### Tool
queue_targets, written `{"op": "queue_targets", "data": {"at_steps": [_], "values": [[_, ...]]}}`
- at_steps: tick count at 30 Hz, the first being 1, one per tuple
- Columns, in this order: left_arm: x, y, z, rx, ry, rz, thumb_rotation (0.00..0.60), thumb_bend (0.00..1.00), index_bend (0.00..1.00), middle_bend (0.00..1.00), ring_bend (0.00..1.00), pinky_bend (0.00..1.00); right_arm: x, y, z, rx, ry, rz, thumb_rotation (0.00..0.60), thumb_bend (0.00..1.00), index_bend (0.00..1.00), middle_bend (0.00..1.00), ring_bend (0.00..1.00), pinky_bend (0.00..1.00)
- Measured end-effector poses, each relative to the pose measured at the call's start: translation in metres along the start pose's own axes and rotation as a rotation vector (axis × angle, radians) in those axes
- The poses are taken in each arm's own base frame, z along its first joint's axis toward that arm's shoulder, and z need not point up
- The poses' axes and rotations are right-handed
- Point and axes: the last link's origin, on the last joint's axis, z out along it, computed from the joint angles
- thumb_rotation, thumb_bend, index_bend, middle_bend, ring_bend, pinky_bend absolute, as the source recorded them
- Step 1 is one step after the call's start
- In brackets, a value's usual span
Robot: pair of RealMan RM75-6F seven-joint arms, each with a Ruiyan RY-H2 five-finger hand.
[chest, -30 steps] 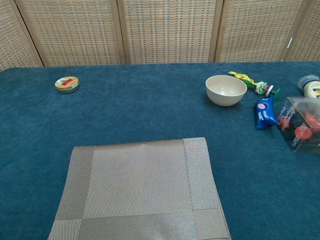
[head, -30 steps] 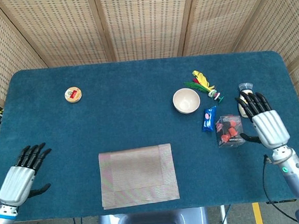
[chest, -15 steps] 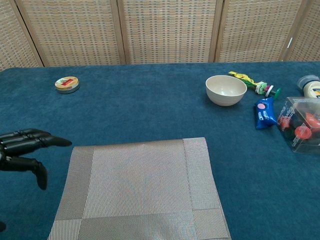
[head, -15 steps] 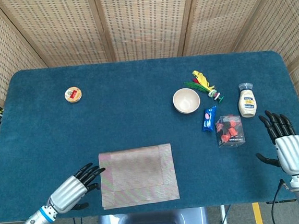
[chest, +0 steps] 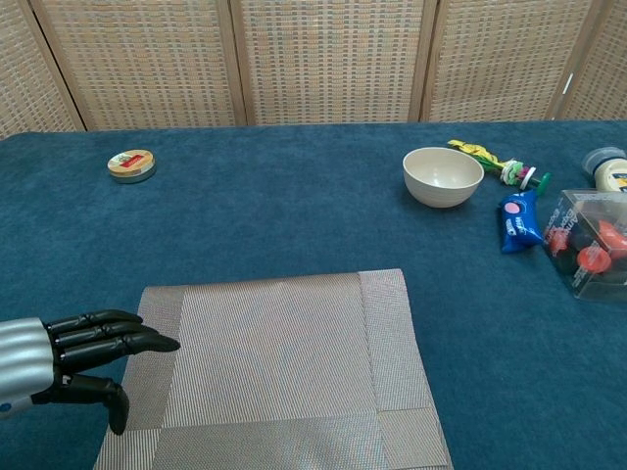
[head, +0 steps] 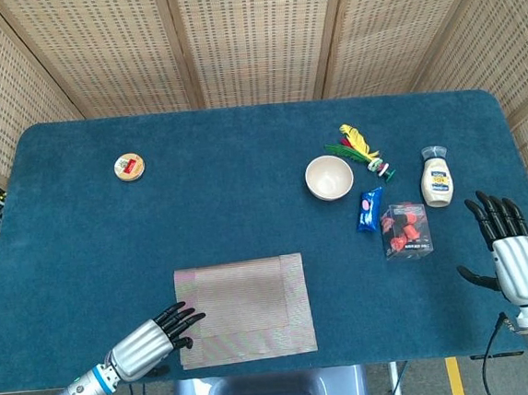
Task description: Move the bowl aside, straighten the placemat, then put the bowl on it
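A cream bowl (head: 329,177) (chest: 443,175) stands empty on the blue table, right of centre. The woven grey placemat (head: 244,309) (chest: 274,370) lies flat near the front edge, roughly square to it. My left hand (head: 153,341) (chest: 69,352) is at the mat's left edge, fingers stretched out over its border and holding nothing. My right hand (head: 511,252) hovers at the table's right front, fingers spread and empty, well away from the bowl; the chest view does not show it.
Near the bowl lie a blue packet (head: 368,209), a clear box with red pieces (head: 405,230), a white bottle (head: 436,179) and a yellow-green toy (head: 359,146). A small round tin (head: 129,166) sits at the far left.
My left hand swept from the table's left side to the placemat's left edge and now reaches over its border. My right hand drew back from the box towards the front right.
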Motion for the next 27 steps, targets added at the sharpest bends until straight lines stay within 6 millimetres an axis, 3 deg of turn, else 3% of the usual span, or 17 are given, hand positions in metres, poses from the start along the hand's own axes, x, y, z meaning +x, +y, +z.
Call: {"op": "queue_targets", "data": {"at_steps": [13,27], "values": [[-0.011,0.008,0.019,-0.03,0.027,-0.026,0.6,0.16,0.39,0.0,0.0,0.0,0.003,0.001,0.0,-0.004,0.012,0.005,0.6,0.0,0.0,0.0,0.0,0.0],[-0.017,0.005,0.025,-0.017,0.014,-0.022,0.6,0.16,0.39,0.0,0.0,0.0,0.005,0.002,0.0,-0.005,0.018,0.009,0.6,0.0,0.0,0.0,0.0,0.0]]}}
